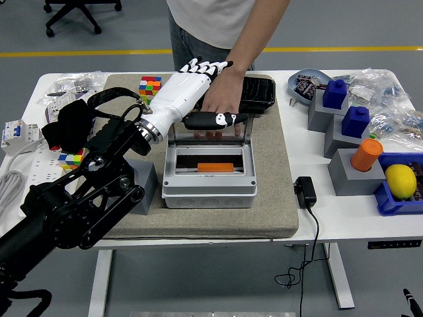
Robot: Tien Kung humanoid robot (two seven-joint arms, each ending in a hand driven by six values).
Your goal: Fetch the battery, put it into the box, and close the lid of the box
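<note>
The grey box (209, 188) sits on the tan mat with its clear lid (208, 134) standing upright at the back. An orange battery (215, 168) lies inside it. My left hand (201, 89), white with black fingertips, hovers behind and above the lid, open and holding nothing; its thumb (215, 120) stretches along the lid's top edge. A person's hand (223, 105) reaches in from the far side and rests on the lid's top edge, beside my hand. My right hand is out of sight but for a fingertip at the bottom right corner.
A Rubik's cube (150, 89), yellow tape measures (178, 102) and a black case (256, 92) lie behind the box. A black adapter (305, 191) lies at right, near grey blocks, an orange cylinder (367, 154) and a lemon (400, 180). A power strip (33, 178) and black cloth (69, 125) lie at left.
</note>
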